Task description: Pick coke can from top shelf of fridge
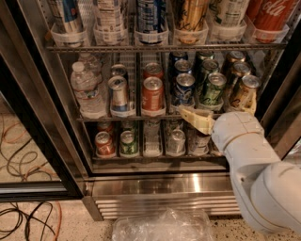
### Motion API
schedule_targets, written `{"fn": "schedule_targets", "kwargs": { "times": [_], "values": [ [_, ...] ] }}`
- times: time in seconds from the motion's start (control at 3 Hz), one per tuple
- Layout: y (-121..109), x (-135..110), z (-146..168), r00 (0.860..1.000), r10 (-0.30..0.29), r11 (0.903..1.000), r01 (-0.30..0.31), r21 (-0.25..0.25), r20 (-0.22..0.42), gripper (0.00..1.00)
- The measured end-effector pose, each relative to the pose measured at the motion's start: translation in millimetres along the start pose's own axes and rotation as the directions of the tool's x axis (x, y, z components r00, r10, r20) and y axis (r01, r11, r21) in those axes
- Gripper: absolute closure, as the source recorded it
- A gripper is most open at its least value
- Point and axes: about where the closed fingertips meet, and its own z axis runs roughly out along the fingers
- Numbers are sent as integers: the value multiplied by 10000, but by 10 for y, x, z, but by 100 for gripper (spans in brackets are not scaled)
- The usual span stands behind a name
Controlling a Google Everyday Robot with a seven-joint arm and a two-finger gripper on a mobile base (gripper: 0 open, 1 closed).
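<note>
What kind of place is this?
Likely an office pantry or shop: a glass-door fridge with wire racks of drink cans and water bottles. The gripper is by the middle rack.

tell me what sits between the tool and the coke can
Camera view: the tool hangs before the middle rack; a green can, copper-brown cans and the top shelf lie between it and the coke can.

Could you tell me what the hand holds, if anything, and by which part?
Nothing: the beige hand hangs before the lower racks; the red Coca-Cola can stands on the top shelf.
</note>
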Motion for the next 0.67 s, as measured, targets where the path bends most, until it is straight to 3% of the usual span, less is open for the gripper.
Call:
{"fn": "schedule_targets", "kwargs": {
  "times": [0.33, 0.67],
  "values": [
    [254, -206, 218, 9847, 1339, 9907, -1356, 81, 1118, 0],
    [116, -226, 438, 9421, 2609, 9557, -2828, 812, 2109, 0]
  ]
}}
